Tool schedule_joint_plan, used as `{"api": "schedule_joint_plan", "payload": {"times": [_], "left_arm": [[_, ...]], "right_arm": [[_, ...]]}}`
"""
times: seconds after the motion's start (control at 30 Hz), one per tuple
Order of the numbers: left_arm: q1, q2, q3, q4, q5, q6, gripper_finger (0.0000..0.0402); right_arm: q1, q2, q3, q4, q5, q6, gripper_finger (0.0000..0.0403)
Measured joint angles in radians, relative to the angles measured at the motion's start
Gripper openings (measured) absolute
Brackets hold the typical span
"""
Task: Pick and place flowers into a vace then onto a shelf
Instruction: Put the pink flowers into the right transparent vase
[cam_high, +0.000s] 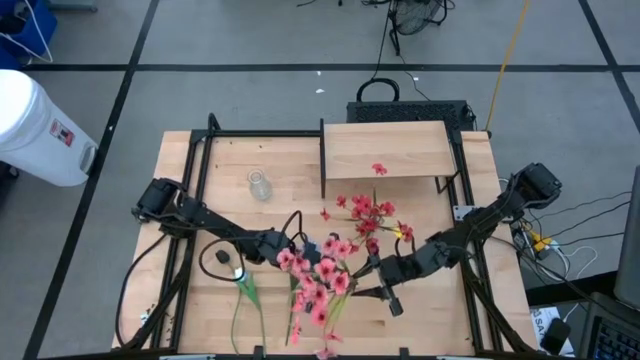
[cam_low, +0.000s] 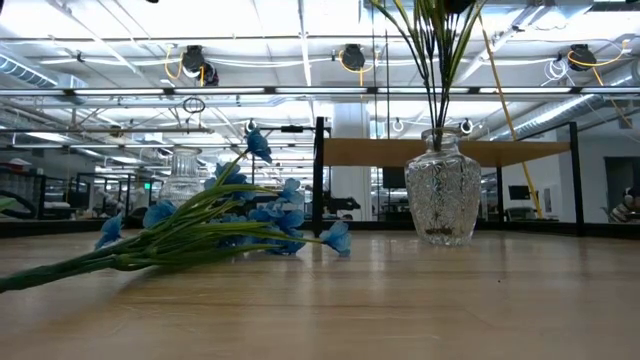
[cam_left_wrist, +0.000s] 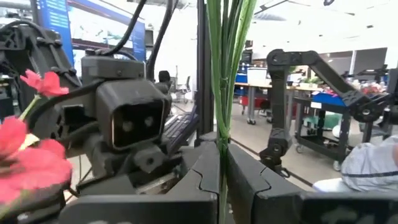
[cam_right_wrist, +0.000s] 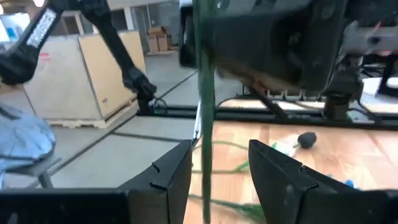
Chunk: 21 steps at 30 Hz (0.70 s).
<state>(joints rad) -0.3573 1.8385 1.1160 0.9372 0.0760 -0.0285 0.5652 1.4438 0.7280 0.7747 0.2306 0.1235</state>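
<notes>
**Pink flowers held upright over the table by the left gripper**

A spray of red-pink flowers is seen near the middle of the table's front half, its green stalks pinched between the pressed-together fingers of the left gripper. Other stalks are stood in a cut-glass vase. The right gripper is placed just beside the blossoms, its fingers spread around one stalk without touching it. A blue bunch is laid flat on the table. The shelf is set at the far edge.
</notes>
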Motion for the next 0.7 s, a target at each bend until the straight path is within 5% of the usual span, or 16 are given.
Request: {"api": "schedule_joint_plan", "payload": {"times": [0.23,0.43,0.7], "left_arm": [[0.000,0.000,0.000,-0.007,-0.022,-0.005,0.0012],[0.000,0.000,0.000,-0.008,-0.025,-0.007,0.0013],[0.000,-0.001,0.000,-0.027,-0.008,-0.029,0.0057]], "right_arm": [[-0.009,-0.001,0.000,0.000,-0.015,0.022,0.0119],[-0.012,-0.001,0.000,0.000,-0.052,0.007,0.0014],[-0.007,-0.023,0.000,-0.019,-0.045,-0.019,0.0005]]}}
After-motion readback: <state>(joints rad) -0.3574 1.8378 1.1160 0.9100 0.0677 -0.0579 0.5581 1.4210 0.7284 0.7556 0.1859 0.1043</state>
